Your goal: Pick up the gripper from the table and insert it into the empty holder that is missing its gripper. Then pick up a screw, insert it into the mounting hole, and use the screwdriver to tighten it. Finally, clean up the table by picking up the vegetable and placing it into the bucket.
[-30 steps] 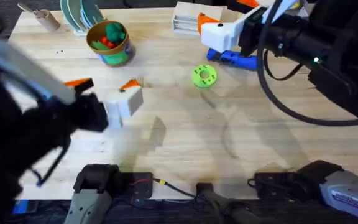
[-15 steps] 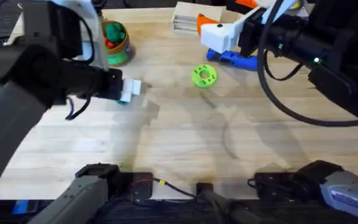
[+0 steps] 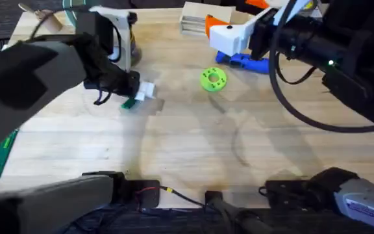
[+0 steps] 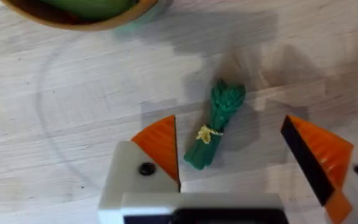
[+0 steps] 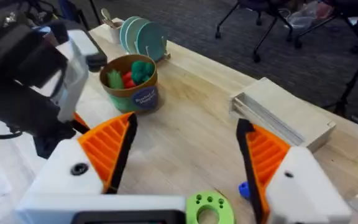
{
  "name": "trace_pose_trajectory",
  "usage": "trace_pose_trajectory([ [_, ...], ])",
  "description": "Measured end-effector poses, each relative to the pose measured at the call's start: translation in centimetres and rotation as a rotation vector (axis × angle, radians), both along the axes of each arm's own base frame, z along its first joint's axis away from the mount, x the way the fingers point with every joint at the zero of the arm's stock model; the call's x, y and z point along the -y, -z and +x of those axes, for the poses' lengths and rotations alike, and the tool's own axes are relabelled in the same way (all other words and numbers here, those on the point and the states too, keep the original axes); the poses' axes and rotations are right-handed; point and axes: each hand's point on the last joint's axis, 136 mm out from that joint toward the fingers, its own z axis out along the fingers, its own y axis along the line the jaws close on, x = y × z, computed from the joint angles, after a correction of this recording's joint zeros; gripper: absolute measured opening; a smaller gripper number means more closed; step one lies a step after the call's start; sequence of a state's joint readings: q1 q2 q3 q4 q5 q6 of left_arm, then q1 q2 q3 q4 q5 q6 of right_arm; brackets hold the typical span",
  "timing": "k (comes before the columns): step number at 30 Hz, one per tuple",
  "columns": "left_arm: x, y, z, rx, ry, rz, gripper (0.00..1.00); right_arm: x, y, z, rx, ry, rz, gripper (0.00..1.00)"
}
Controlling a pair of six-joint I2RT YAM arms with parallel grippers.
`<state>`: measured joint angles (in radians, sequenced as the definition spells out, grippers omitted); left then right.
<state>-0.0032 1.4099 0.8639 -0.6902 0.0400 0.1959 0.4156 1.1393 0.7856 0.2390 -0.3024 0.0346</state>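
Hovering over the far-left part of the wooden counter [image 3: 193,162]: the left gripper [image 4: 244,152], orange fingers [image 4: 160,146] spread wide and released, holding nothing. Lying flat on the wood between those fingers, touching neither: the vegetable [image 4: 214,123], a small green leafy bundle tied with a yellow thread, closer to one finger than the other. Seen from overhead as a green sliver [image 3: 129,103] just under the gripper's white head. Just beyond it toward the far edge: the bucket [image 5: 131,82], yellow rim, blue-green printed side, already carrying green and red toy pieces; lettering on its label too small to read. Parked near the far edge, just right of the middle: the right gripper [image 5: 185,155], fingers likewise parted and empty, above a lime-green disc [image 3: 213,79] with a hole. Beside that disc, toward the right edge: the screwdriver [image 3: 249,63], bright blue, lying on its side. At the far edge: a pale wooden box [image 5: 284,115] and a rack of blue-green plates [image 5: 140,36]. Between vegetable and bucket: bare wood.
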Motion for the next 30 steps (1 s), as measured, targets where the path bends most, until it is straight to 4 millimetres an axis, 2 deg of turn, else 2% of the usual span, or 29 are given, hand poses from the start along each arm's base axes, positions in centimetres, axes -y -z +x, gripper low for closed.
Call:
trace_pose_trajectory([
  [5, -0.2, 2.6, -0.6, -0.093, 0.018, 0.017, 0.995, 0.0, 0.0, 0.0, 0.0, -0.002, 0.001, 0.992],
  [7, -0.2, 3.3, -0.8, -0.118, 0.022, 0.018, 0.949, 0.0, 0.0, 0.0, 0.0, -0.002, 0.001, 0.993],
  [9, 0.1, 3.4, -0.8, -0.125, 0.03, 0.006, 0.854, 0.0, 0.0, 0.0, 0.0, -0.002, 0.001, 0.993],
  [12, 0.2, 3.4, -0.7, -0.122, 0.039, 0.009, 0.633, 0.0, 0.0, 0.0, 0.0, -0.002, 0.001, 0.994],
  [16, 0.1, 3.3, -0.5, -0.114, 0.039, 0.017, 0.115, 0.0, 0.0, 0.0, 0.0, -0.002, 0.001, 0.994],
  [17, 0.1, 3.3, -0.5, -0.114, 0.044, 0.017, 0.034, 0.0, 0.0, 0.0, 0.0, -0.002, 0.001, 0.994],
  [25, 0.0, 2.8, -1.1, -0.153, 0.044, 0.023, 0.017, 0.0, 0.0, 0.0, 0.0, -0.002, 0.001, 0.993],
  [28, 0.0, 1.3, -0.6, -0.155, 0.044, 0.024, 0.017, 0.0, 0.0, 0.0, 0.0, -0.002, 0.001, 0.994],
  [30, 0.0, -0.6, 0.8, -0.117, 0.043, 0.026, 0.016, 0.0, 0.0, 0.0, 0.0, -0.002, 0.001, 0.994],
])
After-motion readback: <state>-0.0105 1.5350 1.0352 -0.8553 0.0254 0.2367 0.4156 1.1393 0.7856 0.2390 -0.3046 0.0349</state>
